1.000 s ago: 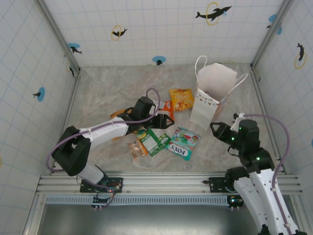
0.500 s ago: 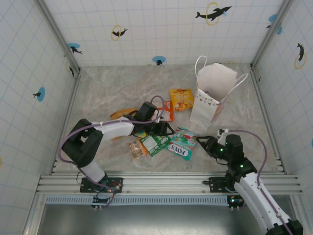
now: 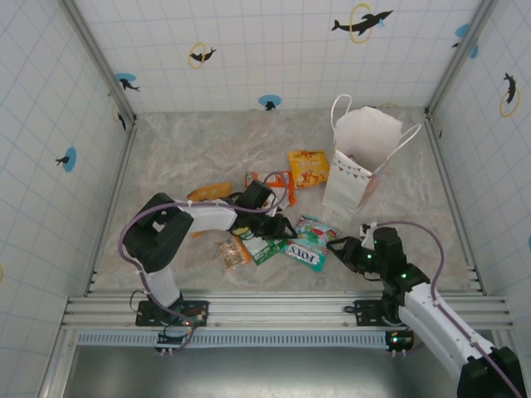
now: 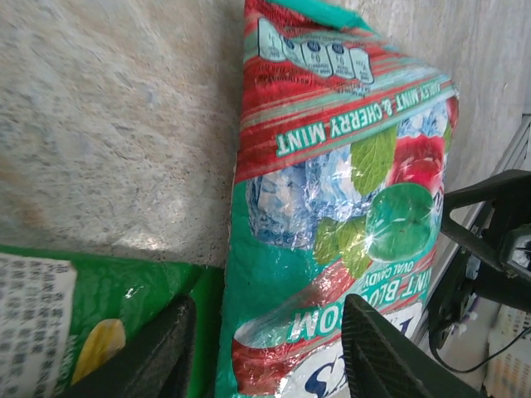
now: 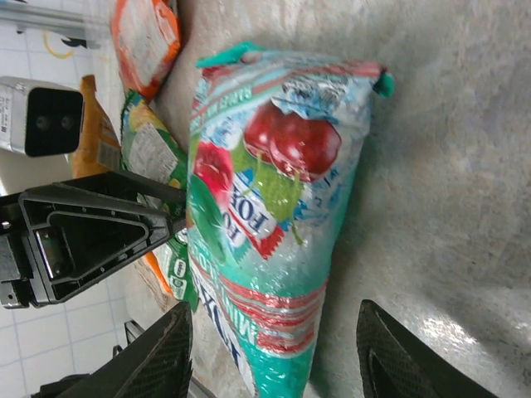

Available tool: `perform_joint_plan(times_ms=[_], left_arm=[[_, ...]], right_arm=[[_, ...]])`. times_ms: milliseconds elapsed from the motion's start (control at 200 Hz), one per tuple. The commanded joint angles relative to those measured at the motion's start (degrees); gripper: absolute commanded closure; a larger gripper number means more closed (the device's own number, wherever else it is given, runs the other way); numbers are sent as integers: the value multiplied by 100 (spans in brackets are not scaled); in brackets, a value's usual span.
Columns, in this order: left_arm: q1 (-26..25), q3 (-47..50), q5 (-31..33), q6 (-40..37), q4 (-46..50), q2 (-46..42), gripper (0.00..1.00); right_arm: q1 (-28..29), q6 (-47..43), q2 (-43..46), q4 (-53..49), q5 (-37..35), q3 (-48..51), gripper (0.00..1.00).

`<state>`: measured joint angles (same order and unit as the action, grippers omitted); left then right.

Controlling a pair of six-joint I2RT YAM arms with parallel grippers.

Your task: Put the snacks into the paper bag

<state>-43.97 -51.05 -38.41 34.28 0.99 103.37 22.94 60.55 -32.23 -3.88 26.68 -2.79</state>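
The paper bag (image 3: 358, 157) stands upright at the far right of the table (image 3: 182, 149), mouth open upward and cord handles splayed. Treat it as light and easily tipped: lower packets through the mouth rather than pushing them against a wall. The teal candy packet (image 3: 311, 245) lies flat near the middle of the table, nearer than the bag and slightly left of it, close to its base. It is a glossy, wrinkled, puffed film pouch, apparently filled with loose sweets. Expect a soft, slippery, shifting body of modest weight, with stiffer crimped seams at the ends. The best hold is judged to be across one end just inside the seam, where the film lies flat. The right gripper (image 5: 286, 365) sits at the packet's right side with its jaws spread, one finger either side of the nearest end, pinching nothing. The left gripper (image 4: 270, 356) sits at the packet's left side, jaws likewise spread. One finger (image 4: 162, 352) is over the edge of the green packet (image 4: 75, 323), which lies just beside the teal one, so a squeeze here could catch both. The orange packet (image 3: 308, 168) lies just left of the bag's base, a smaller orange packet (image 3: 282, 184) left of that, and a yellow-orange packet (image 3: 207, 191) further left. The small brownish packet (image 3: 233, 252) lies just left of the green one. All appear light, flat and pliable.
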Motion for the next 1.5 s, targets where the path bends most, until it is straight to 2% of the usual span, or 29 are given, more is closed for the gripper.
perform_joint_plan(times_ms=[0,240,450,921,986,1096,1211,1316,1496], left_arm=[[-59,-84,-105,-142,-71,126,54],[-68,-99,-166,-79,-214,242,61],[-94,-345,-215,-24,-241,549,68],[-191,-739,-617,-5,-231,830,71],[-191,-784,-490,-102,-115,815,70],[-191,-771,-301,-151,-15,724,67],[-189,-605,78,-99,-45,489,63],[-189,-555,270,-12,-25,315,60],[-182,-685,712,33,221,-9,45]], right_arm=[[51,-18,-267,288,277,243,47],[160,-281,-1249,1047,583,109,47],[168,-413,-1640,1379,742,-32,49],[159,-329,-1357,1926,272,-64,63],[158,-406,-1352,1894,308,-47,67],[152,-505,-1322,1718,324,-73,81],[143,-884,-1226,988,298,-355,91],[129,-1136,-1043,488,268,-501,94],[126,-1380,-735,97,267,-793,99]])
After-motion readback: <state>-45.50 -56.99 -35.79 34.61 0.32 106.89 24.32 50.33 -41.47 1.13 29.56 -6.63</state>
